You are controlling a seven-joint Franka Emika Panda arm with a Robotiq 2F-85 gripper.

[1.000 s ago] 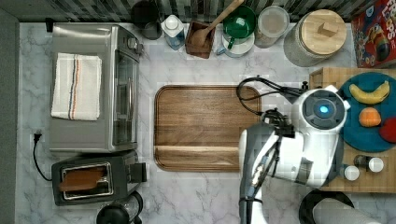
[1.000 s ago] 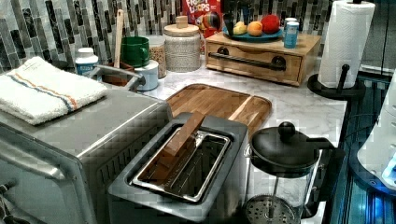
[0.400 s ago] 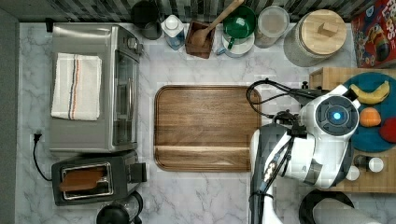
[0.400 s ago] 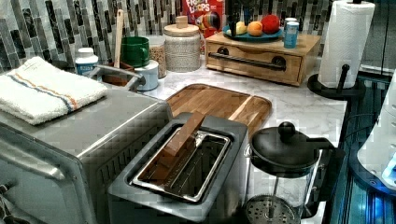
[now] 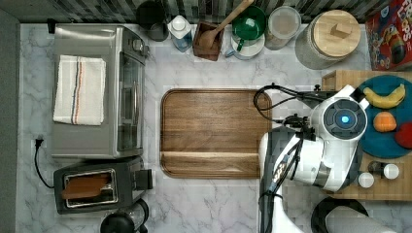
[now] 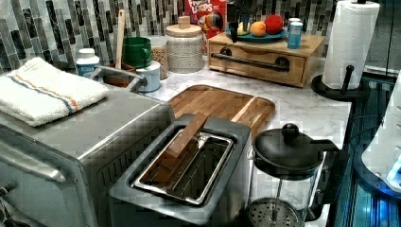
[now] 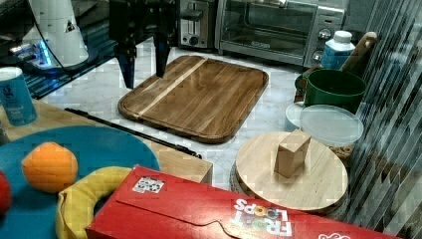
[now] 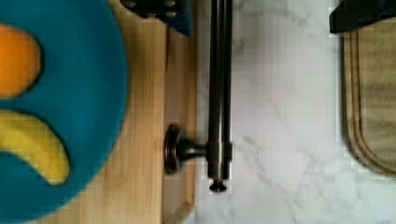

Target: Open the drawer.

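The drawer (image 6: 257, 60) is a light bamboo box at the back of the counter in the left view, its front flush with the box. A long black bar handle (image 6: 249, 62) runs across that front. In the wrist view the handle (image 8: 219, 93) stands off the wooden front on a round black mount (image 8: 177, 148). My gripper (image 8: 261, 11) is open and straddles the bar, one finger over the wood and one over the marble. In the right view the gripper (image 7: 144, 64) hangs just above the handle (image 7: 134, 132). The arm (image 5: 335, 136) covers the drawer front in the top view.
A blue plate (image 5: 384, 141) with fruit and small shakers sits on top of the drawer box. The walnut board (image 5: 214, 133) lies right in front of the handle. A paper towel holder (image 6: 347, 47), a lidded jar (image 5: 330, 39) and a cereal box (image 7: 224, 214) stand close by.
The arm's wrist has shifted toward the top view's right, still over the front edge of the drawer box. Nothing on the counter has moved.
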